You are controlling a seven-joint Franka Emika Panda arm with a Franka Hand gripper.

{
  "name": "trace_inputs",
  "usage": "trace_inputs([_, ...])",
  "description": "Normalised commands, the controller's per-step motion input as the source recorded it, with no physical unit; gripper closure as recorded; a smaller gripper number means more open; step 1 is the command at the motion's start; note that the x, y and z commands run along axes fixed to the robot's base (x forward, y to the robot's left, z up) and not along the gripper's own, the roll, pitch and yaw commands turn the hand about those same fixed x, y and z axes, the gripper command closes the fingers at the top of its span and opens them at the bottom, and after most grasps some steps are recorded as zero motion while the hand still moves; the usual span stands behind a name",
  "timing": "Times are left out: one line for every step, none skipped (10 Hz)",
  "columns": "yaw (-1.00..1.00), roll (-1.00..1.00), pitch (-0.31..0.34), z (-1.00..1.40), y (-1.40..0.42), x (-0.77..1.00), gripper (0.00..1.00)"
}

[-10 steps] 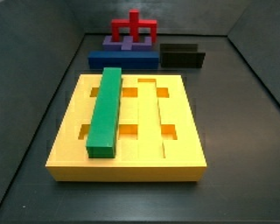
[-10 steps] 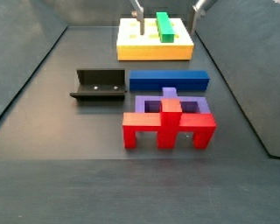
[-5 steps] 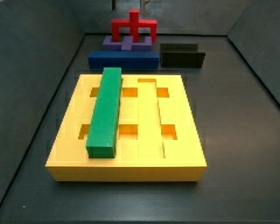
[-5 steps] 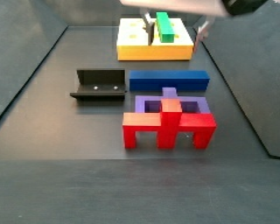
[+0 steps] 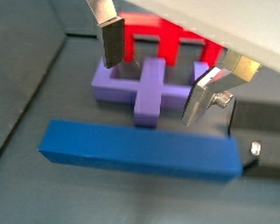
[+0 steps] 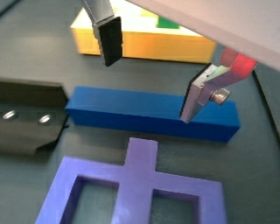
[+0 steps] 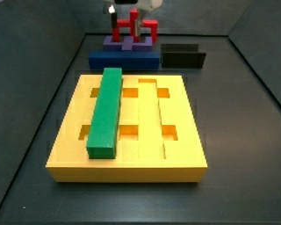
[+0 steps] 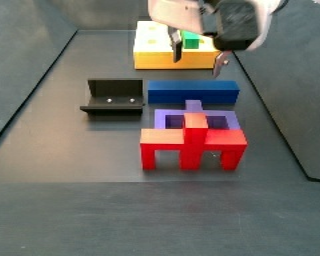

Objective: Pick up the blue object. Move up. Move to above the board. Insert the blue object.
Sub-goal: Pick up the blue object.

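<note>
Wrist views: the gripper (image 6: 152, 77) hangs over the blue object (image 6: 143, 114), jaws spread wide, nothing between the fingers (image 6: 108, 40), and in neither view do they touch the bar.
Fingers: flat silver plates with dark pads, spread apart along the bar's length, seen again over the bar's long top face (image 5: 136, 153) with the gripper (image 5: 160, 72) above it.
Blue object: flat on the dark floor, between the board (image 6: 136, 43) and the purple block (image 6: 133, 190).
Side view from the board end: here the blue object (image 7: 123, 61) is only a low strip past the board (image 7: 129, 136), and the gripper (image 7: 131, 10) barely peeks in at the top of frame.
Side view from the far end: much clearer, with the gripper (image 8: 195, 60) poised above the blue object (image 8: 192, 93) and the fingers clear of it.
Board: a green bar (image 7: 106, 107) lies lengthwise in one groove; the rectangular holes in the other grooves are open.
Green bar, wrist view: only a sliver (image 6: 171, 25) shows on top of the board.
Purple block: a red piece (image 8: 192, 147) stands against it, just beside the blue object.
Black open box (image 8: 113, 98): beside the blue object's end, apart from it, nothing inside, two small pale dots on its inner wall.
</note>
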Motion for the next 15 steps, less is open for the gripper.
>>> trace_inputs([-0.85, -0.03, -0.171, -0.52, -0.26, -0.07, 0.00])
trace_inputs([-0.87, -0.03, -0.133, -0.48, -0.24, -0.04, 0.00])
trace_inputs([-0.92, -0.02, -0.073, -0.42, -0.19, 0.00, 0.00])
trace_inputs([-1.00, -0.05, 0.000, -0.38, -0.01, 0.00, 0.00])
trace_inputs([-1.00, -0.05, 0.000, -0.35, 0.00, 0.00, 0.00])
trace_inputs([-1.00, -0.04, 0.000, -0.26, 0.00, 0.00, 0.00])
trace_inputs([-0.98, -0.07, 0.000, -0.18, 0.00, 0.00, 0.00])
trace_inputs([-0.90, -0.07, 0.010, -0.09, -0.09, 0.00, 0.00])
trace_inputs([-0.85, -0.05, 0.020, 0.00, -0.18, 0.00, 0.00])
trace_inputs([-0.85, -0.01, 0.011, 0.00, -0.29, 0.00, 0.00])
trace_inputs([-0.86, 0.00, 0.013, -0.07, -0.23, 0.02, 0.00])
trace_inputs([-0.65, 0.12, 0.054, -0.25, 0.00, 0.00, 0.00])
trace_inputs([-0.51, 0.15, 0.047, -0.21, 0.00, -0.17, 0.00])
trace_inputs([-0.41, 0.14, 0.000, -0.20, 0.05, -0.31, 0.00])
trace_inputs([-0.26, 0.06, 0.000, -0.11, 0.00, -0.22, 0.00])
